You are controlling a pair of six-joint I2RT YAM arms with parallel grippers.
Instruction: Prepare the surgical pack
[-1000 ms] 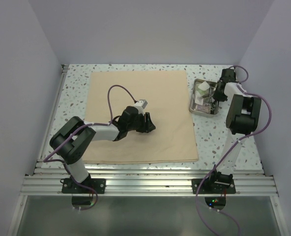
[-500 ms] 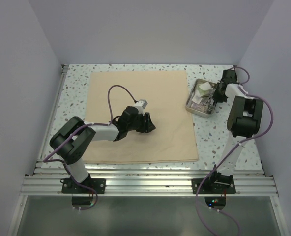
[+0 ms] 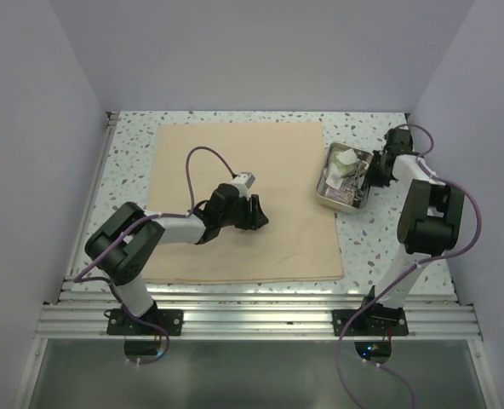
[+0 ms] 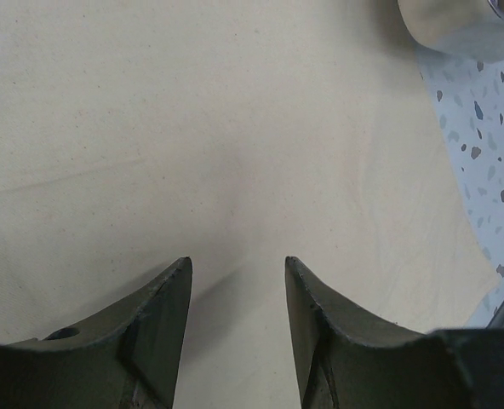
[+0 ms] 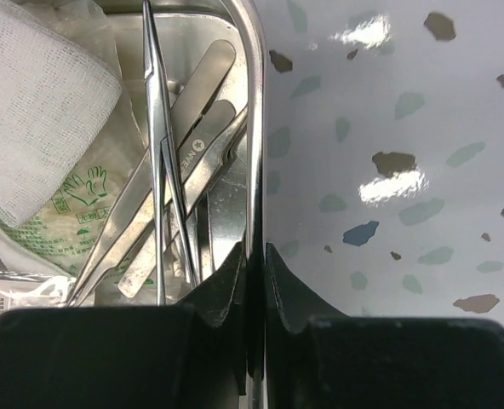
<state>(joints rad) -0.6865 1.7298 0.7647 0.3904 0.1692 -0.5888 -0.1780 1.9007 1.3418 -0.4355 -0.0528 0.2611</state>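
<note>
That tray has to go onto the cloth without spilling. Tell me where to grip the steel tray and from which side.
Take the shiny rectangular steel tray by its thin upright rim on the side away from the tan cloth, one finger inside, one outside. That wall is narrow enough to pinch and clear of the steel instruments; the right tool is shut on it there.

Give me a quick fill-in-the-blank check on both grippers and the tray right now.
1. The right gripper is shut on the tray's ____.
2. The left gripper is ____ over the cloth, holding nothing.
3. In the top view, the tray sits at the cloth's ____ edge.
Missing words: rim; open; right.
</note>
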